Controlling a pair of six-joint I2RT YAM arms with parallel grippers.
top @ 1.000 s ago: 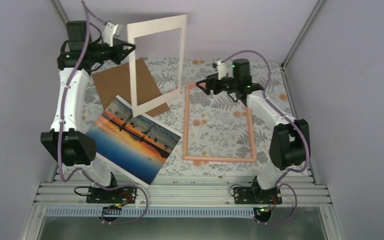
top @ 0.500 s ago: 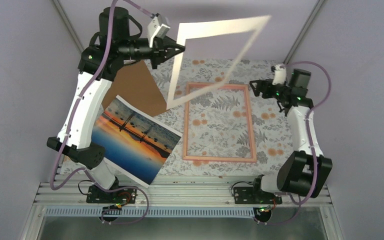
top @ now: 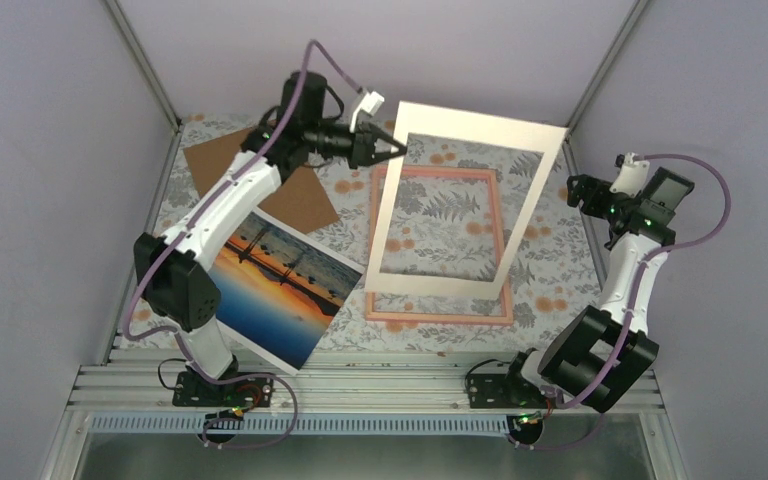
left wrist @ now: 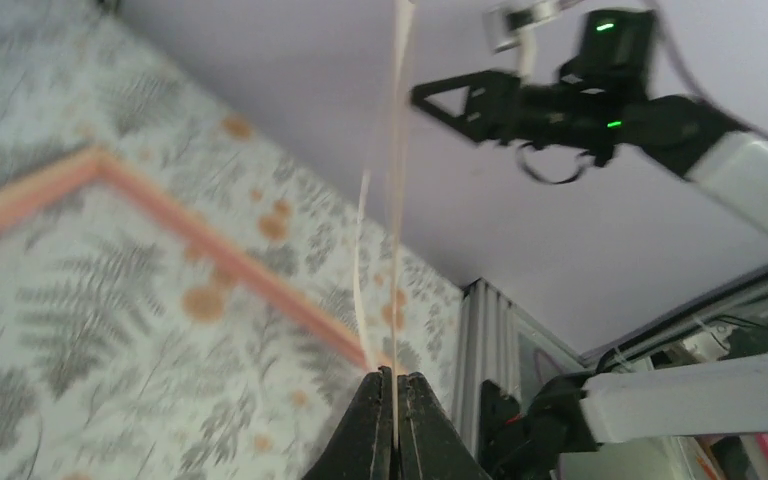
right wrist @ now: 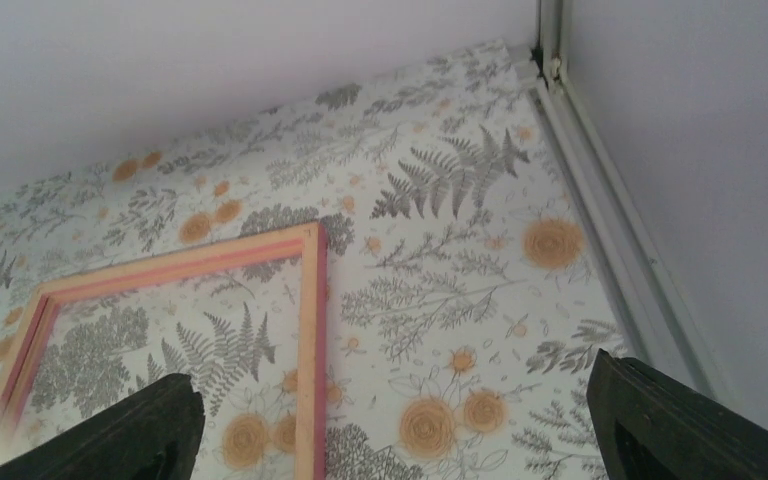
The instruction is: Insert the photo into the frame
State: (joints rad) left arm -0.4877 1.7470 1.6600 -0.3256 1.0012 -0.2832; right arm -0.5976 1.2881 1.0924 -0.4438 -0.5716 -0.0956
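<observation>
The photo (top: 272, 285), an orange sunset over blue water, lies flat at the near left. The pink frame (top: 438, 313) lies flat at centre right; its corner shows in the right wrist view (right wrist: 310, 300). My left gripper (top: 392, 150) is shut on the top left corner of the white mat board (top: 455, 285), holding it tilted in the air above the frame. In the left wrist view the board's thin edge (left wrist: 396, 200) runs up from the closed jaws. My right gripper (top: 582, 190) is open and empty, raised at the right edge of the table, right of the frame.
A brown cardboard sheet (top: 305, 200) lies at the back left, partly under my left arm. The floral table cloth (top: 545, 260) is ringed by grey walls and metal rails (top: 590, 85). The arm bases stand at the near rail.
My left arm has swung the mat board from the back left to above the frame and lowered it flatter. My right arm has drawn back from the frame to the right edge.
</observation>
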